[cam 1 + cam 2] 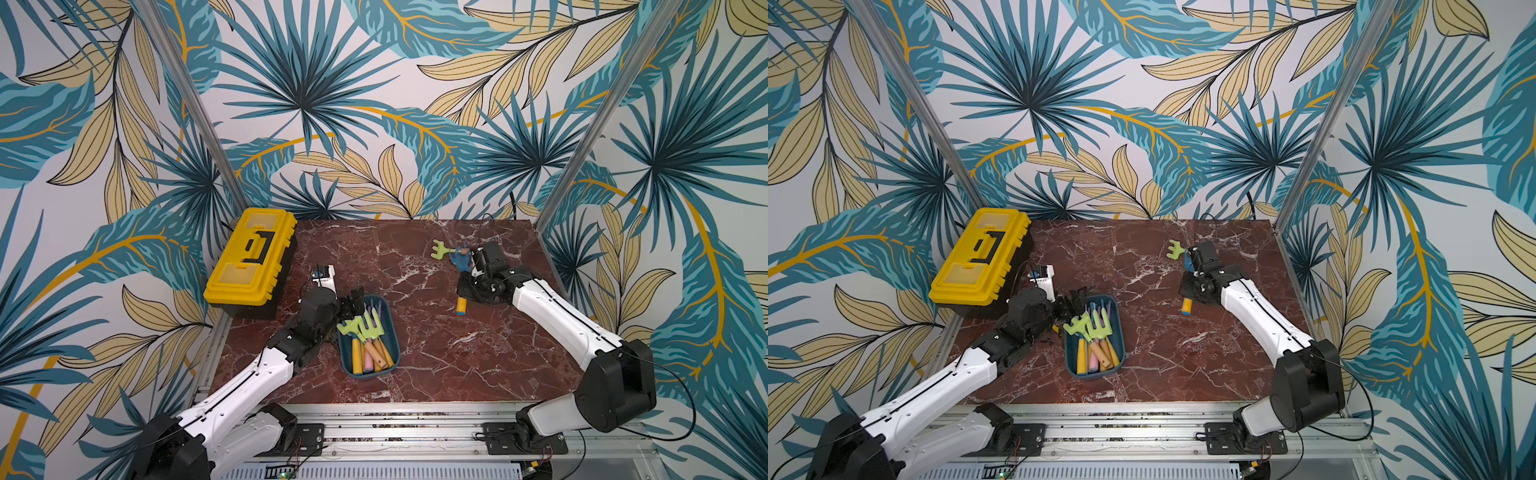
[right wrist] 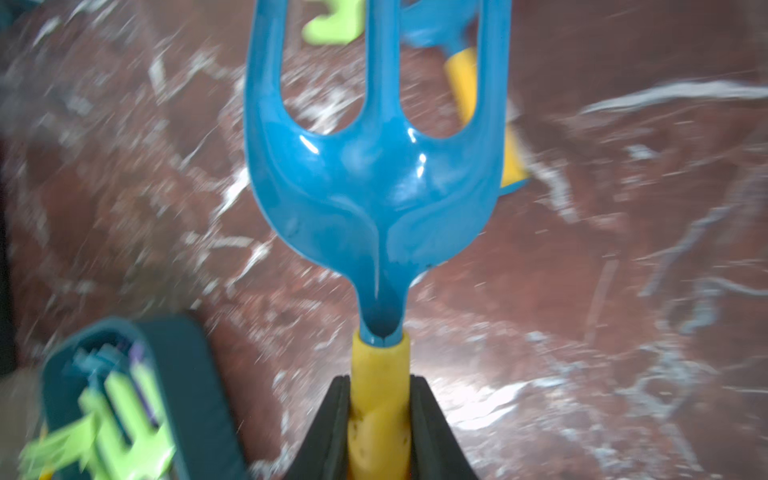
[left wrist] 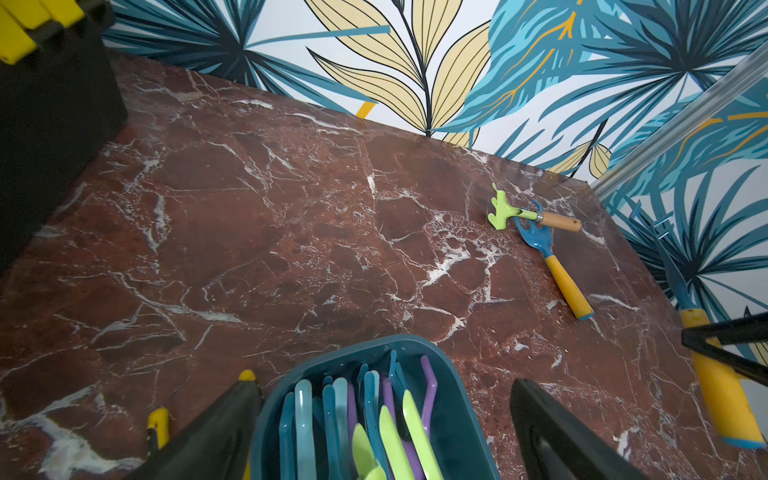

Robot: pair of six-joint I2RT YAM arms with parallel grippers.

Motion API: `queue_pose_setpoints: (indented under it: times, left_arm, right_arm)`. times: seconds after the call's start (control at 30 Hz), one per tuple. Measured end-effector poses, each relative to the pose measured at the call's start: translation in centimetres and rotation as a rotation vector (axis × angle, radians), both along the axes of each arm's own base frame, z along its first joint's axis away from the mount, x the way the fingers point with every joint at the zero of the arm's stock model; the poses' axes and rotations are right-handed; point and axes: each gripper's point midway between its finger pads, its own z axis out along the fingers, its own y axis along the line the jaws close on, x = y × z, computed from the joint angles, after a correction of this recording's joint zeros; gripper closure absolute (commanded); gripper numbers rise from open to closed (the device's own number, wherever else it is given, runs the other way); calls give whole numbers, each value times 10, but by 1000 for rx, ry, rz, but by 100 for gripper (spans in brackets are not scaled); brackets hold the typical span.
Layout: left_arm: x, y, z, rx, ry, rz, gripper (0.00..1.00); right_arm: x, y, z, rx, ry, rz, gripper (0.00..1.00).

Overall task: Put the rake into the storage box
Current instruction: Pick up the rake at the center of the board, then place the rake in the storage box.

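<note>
My right pincer is clamped on the yellow handle of the blue rake. It's prob. clear of the marble tabletop, tho the view's blurry. The storage box sits well apart, already holding other tools, with my left pincer at its far end — jaws spread wide. A green rake & another blue tool lie on the marble.

Toolbox: back-left edge of the worktop.
Storage box: front of centre, right of toolbox, tools inside.
Hand rake: back right, crossing a hand fork.
Rake: in right pincer, above the worktop.
</note>
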Motion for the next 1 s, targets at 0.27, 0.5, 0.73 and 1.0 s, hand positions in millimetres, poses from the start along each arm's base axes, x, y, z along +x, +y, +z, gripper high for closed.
queue_pose_setpoints:
  times: [0.27,0.5,0.73,1.0]
  left_arm:
    - [2,15,1,-22,-4,60,0]
    - [1,19,7,-43,-22,74,0]
    - [0,21,13,-55,-38,80,0]
    - [-1,22,12,-57,-37,81,0]
  right_arm:
    - [-50,120,10,58,35,338,80]
    - [-84,206,-2,68,88,546,79]
    - [-92,233,-35,36,156,588,79]
    - [-90,233,-59,10,205,554,78]
